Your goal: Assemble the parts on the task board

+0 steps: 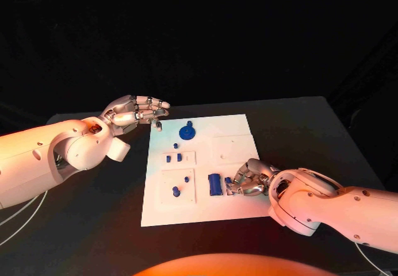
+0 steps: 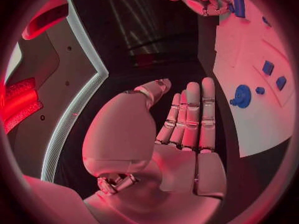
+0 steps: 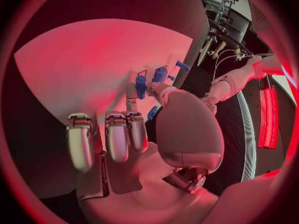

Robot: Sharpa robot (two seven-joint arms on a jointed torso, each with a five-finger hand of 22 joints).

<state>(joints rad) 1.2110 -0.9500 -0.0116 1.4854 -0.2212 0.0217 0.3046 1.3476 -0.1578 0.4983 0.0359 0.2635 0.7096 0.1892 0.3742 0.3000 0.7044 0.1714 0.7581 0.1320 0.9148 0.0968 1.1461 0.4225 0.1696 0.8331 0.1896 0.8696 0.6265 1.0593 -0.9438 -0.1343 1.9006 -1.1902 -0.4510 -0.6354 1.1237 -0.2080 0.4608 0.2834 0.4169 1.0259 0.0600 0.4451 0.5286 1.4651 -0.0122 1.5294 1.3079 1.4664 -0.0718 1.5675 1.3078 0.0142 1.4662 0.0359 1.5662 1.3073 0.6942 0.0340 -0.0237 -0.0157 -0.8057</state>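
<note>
My right hand (image 1: 249, 178) hovers over the near part of the white task board (image 1: 228, 215). A small blue part (image 3: 153, 113) sits between my thumb and fingers, but I cannot tell whether they grip it. The long blue block (image 1: 215, 184) stands just beside my fingertips. My left hand (image 1: 137, 112) hovers released, fingers straight, off the board's far corner; the round blue disc (image 1: 187, 133) lies near those fingertips.
</note>
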